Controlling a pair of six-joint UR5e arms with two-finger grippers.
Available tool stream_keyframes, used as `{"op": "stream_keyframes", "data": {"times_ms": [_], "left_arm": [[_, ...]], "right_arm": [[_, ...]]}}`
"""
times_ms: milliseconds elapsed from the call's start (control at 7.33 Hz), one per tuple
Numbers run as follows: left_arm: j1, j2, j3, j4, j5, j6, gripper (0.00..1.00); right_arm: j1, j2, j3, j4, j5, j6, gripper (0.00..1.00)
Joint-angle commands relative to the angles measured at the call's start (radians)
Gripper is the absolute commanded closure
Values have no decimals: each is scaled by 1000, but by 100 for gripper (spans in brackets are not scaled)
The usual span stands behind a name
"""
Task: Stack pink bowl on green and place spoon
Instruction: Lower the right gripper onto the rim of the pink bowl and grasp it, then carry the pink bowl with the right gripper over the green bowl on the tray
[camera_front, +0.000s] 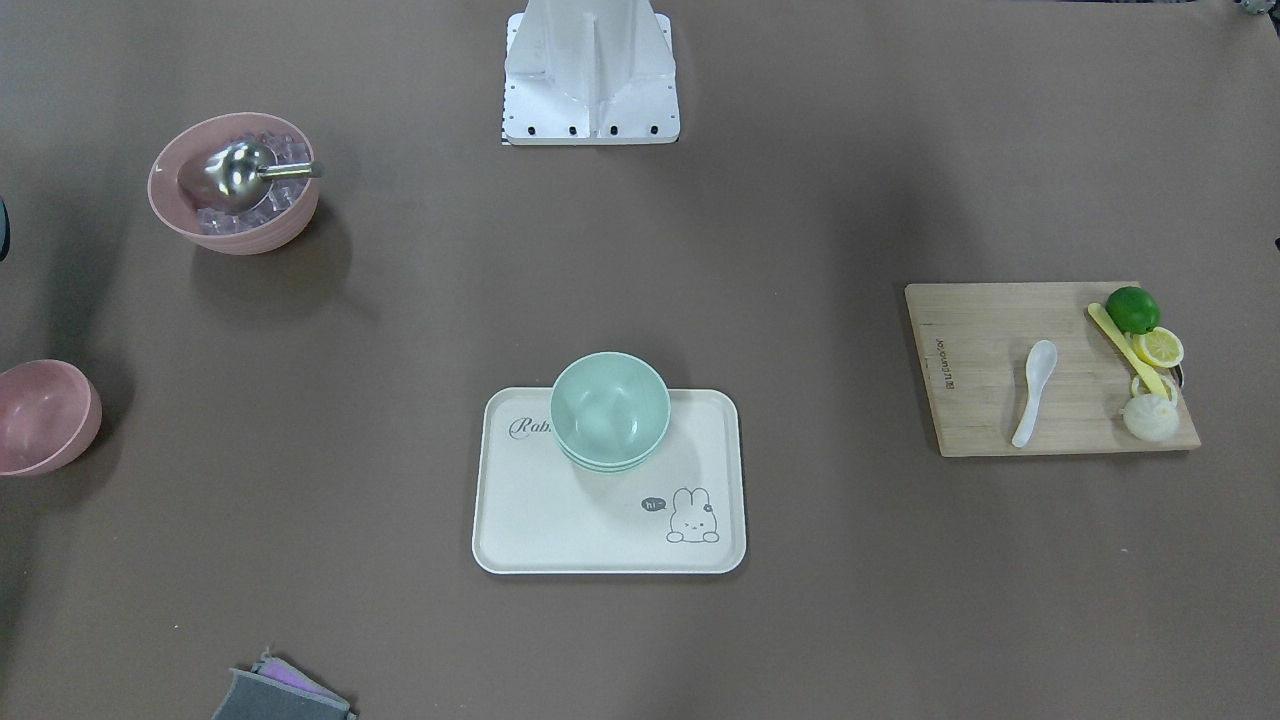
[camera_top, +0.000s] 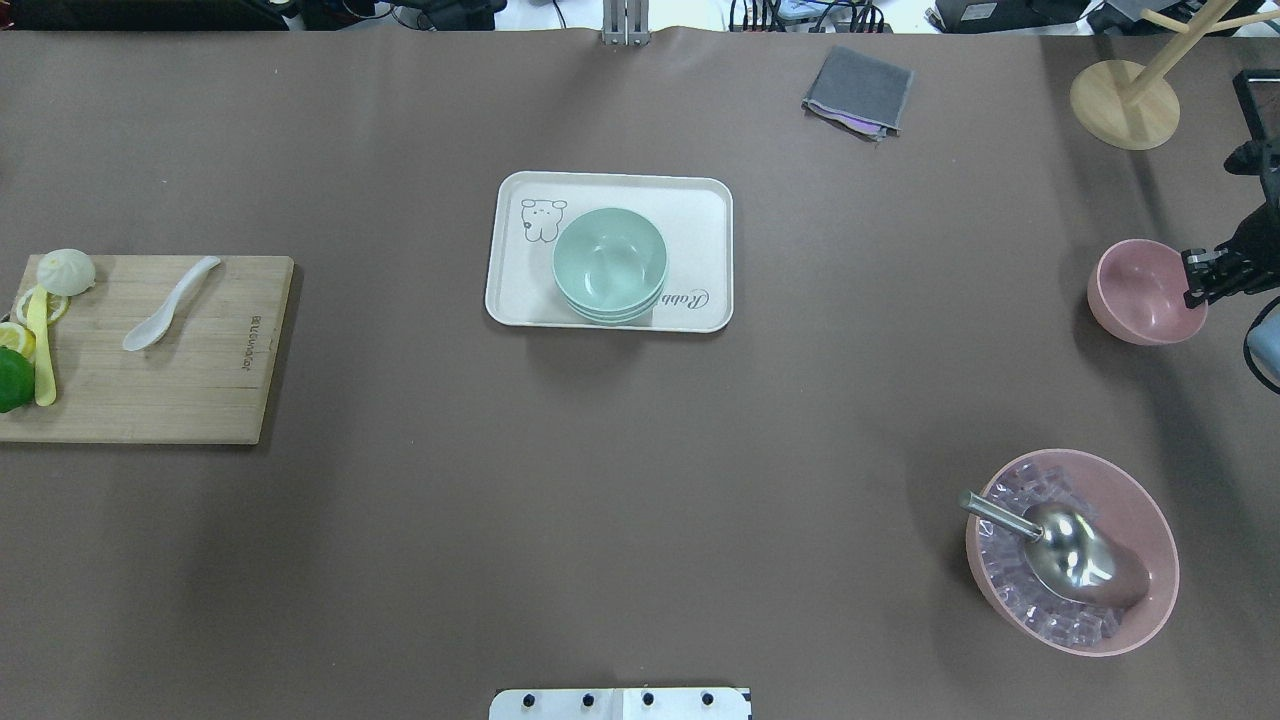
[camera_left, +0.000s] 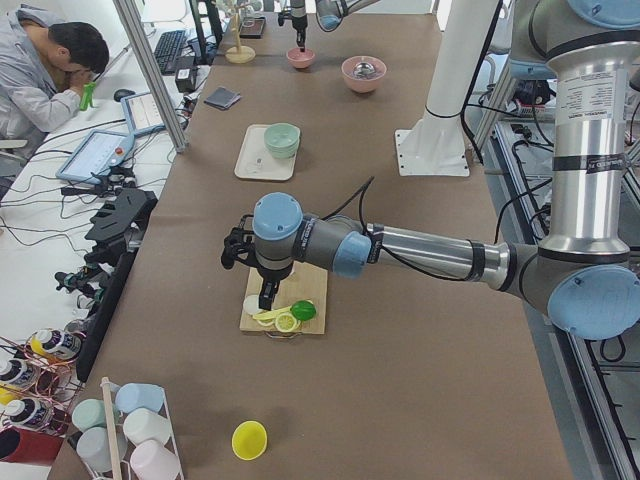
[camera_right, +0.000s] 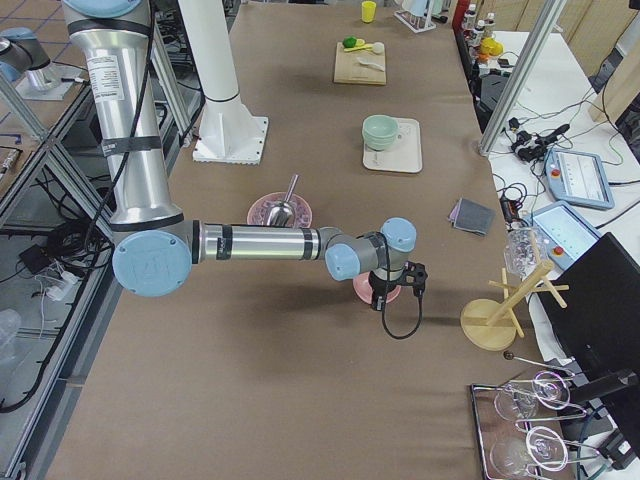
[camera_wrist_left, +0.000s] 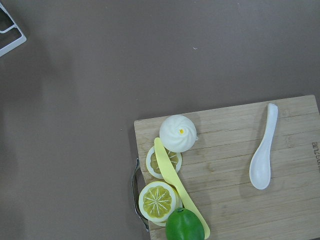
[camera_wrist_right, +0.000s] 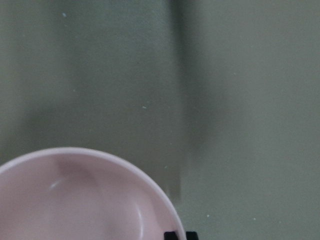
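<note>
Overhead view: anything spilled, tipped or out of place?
Nothing stands out. The green bowls sit upright on the tray, the spoon lies on the cutting board, the empty pink bowl is upright, ice inside its bowl.

A small pink bowl (camera_top: 1145, 292) stood upright and empty on the bare brown table, far out on the robot's right side, well apart from the other pieces. The pale green bowl (camera_top: 608, 262) sat upright and empty as the top of a short nested stack of matching bowls, on a cream tray (camera_top: 700, 205) near the table's middle. A white soup spoon (camera_top: 170, 303) lay flat and diagonal on a wooden cutting board (camera_top: 200, 390) at the robot's far left, touching nothing else there
</note>
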Motion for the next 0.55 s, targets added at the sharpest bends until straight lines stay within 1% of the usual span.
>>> {"op": "stream_keyframes", "data": {"times_ms": [0, 136, 273, 409], "left_arm": [[88, -56, 11, -7, 2, 7, 7], [133, -92, 11, -10, 31, 8, 17], [184, -107, 9, -42, 63, 7, 18], [246, -111, 18, -91, 89, 7, 19]], "right_arm": [[1, 74, 74, -56, 18, 76, 100], [1, 161, 121, -157, 23, 142, 100], [-20, 212, 204, -260, 42, 209, 100], [-54, 266, 270, -299, 79, 359, 100]]}}
